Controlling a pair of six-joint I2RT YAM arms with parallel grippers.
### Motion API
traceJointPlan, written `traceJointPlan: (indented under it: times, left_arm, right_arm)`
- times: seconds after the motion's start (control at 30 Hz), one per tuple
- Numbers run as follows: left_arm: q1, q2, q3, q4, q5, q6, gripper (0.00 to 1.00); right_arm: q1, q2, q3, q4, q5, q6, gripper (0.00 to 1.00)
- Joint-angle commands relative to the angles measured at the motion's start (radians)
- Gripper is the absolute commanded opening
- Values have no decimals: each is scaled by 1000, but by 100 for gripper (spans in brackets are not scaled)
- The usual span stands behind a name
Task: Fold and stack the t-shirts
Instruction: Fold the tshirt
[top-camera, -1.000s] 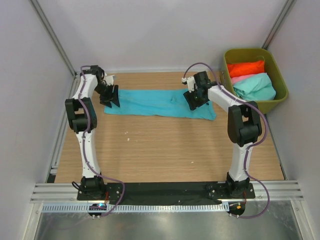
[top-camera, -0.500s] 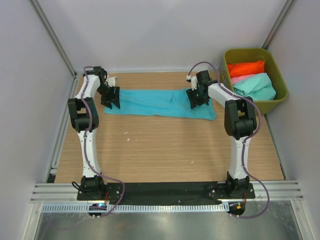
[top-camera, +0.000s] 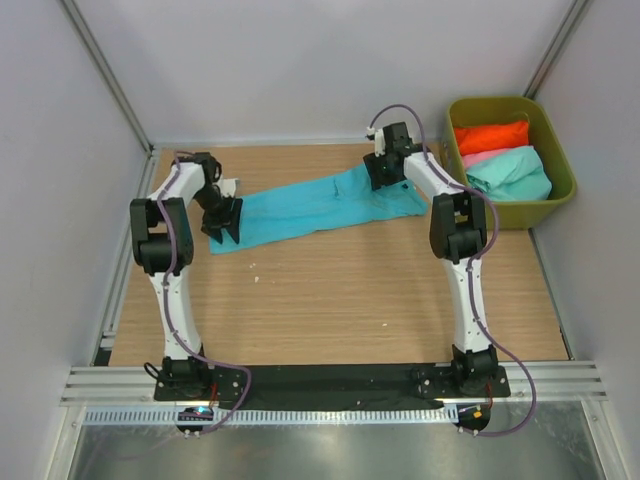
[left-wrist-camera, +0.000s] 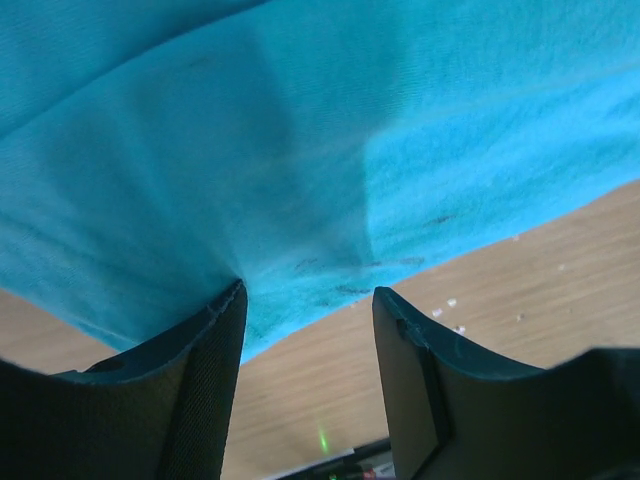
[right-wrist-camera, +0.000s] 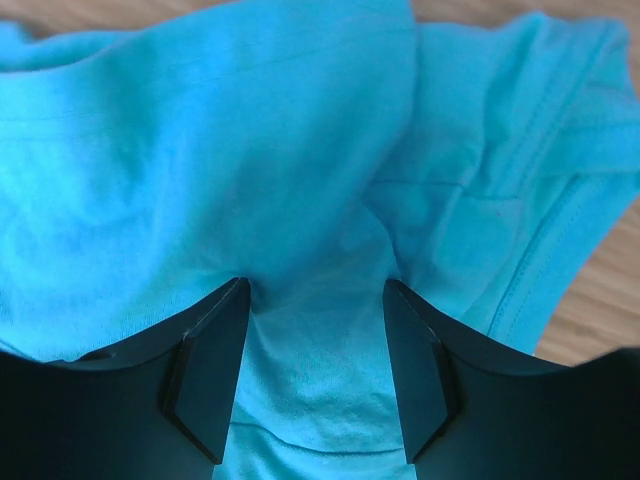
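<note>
left gripper (top-camera: 222, 222) has its jaws part open on the turquoise shirt (top-camera: 310, 205), at the end farthest from the bin (top-camera: 500, 102). in our left wrist view the cloth puckers toward one fingertip and its edge hangs above the bare table (top-camera: 330, 300). right gripper (top-camera: 378, 172) is also part open and rests on that shirt at the end nearest the bin, and in our right wrist view we see the fabric drawn down in creases between its fingers (right-wrist-camera: 210, 370). between the two grippers the shirt runs as a long band across the table, slanting so that the end nearer the bin sits farther back than the other. its corner comes near the bin's wall, but we cannot tell whether it touches. inside the bin we see three more shirts bunched together: the orange-red shirt (top-camera: 490, 136) at the back, the mint shirt (top-camera: 510, 172) at the front, and the pink shirt (top-camera: 478, 157) showing as a strip between them.
</note>
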Motion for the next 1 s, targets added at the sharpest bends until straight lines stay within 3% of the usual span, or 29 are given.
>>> traceJointPlan:
  times: [0.0,0.17,0.37,0.47,0.63,0.8,0.97]
  left_arm:
    - [-51,-129,-102,-23,-45,-4,55]
    - [-137,-295,-286,0,-69,-13,56]
    - [-221,-462,-302,3,-152,14,57]
    - [-232,-484,-279,7,-223,75,58]
    - [-232,-455,-285,96,-344,209,58]
    - [-232,-404,-300,180,-375,330,59]
    - [-232,-340,-294,185,-368,407,58]
  right_arm:
    - [3,36,104,35,43,19,62]
    - [12,91,232,85,92,9,65]
    - [23,-62,217,110,165,36,67]
    - [5,-192,126,78,159,135,67]
    - [-31,-382,-141,16,-7,392,68]
    - [-60,-421,-307,21,-176,544,68]
    - [-78,-398,-363,41,-198,571,68]
